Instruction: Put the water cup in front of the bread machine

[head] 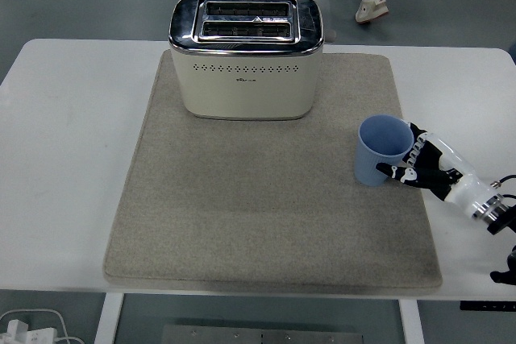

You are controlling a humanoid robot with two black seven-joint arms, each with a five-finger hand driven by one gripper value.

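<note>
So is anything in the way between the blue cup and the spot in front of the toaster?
No, nothing visible. Only bare mat lies between the blue cup, held by the right hand, and the toaster.

Blue cup (381, 149) upright on grey mat (258, 215), right of cream toaster (246, 54). Right hand (423, 168) curled around cup. White table (64, 159) beneath.

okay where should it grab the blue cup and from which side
Grip the blue cup around its side wall, coming from its right, where the right hand already wraps it. It stands upright and open-topped, with no handle showing, so the round wall is the hold.
</note>
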